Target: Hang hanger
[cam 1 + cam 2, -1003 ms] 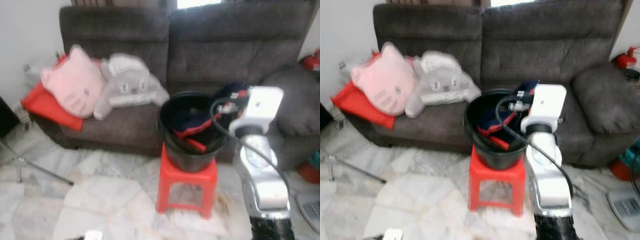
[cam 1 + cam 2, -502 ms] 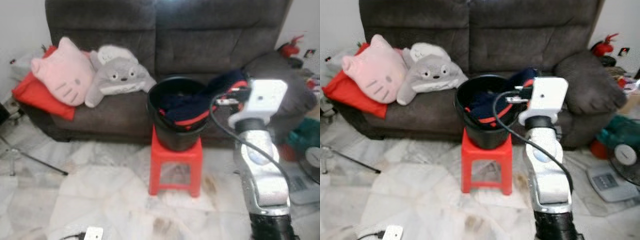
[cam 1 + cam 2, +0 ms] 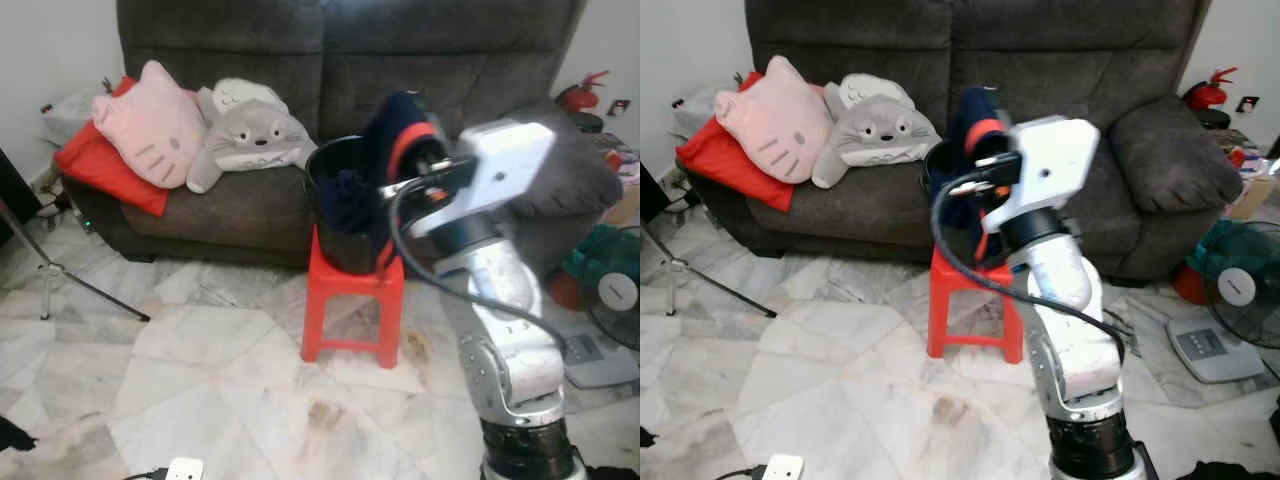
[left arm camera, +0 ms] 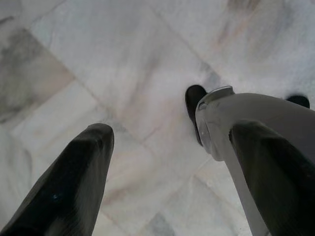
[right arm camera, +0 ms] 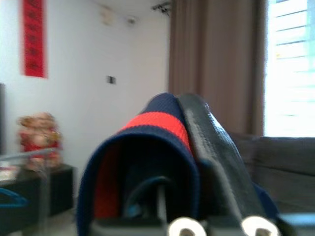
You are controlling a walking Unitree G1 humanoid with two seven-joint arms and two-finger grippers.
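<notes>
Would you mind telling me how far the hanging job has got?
Done: the right gripper has lifted a navy garment with a red stripe above the black bucket on the red plastic stool. In hand: that garment, draped over the fingers. Left: the hanging itself; I can make out no hanger or rail.

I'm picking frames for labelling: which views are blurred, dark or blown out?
Eye views: evenly lit, slightly soft. Left wrist view: left claw fingers blurred, floor tiles soft. Right wrist view: window blown out, navy garment close up and blurred.
</notes>
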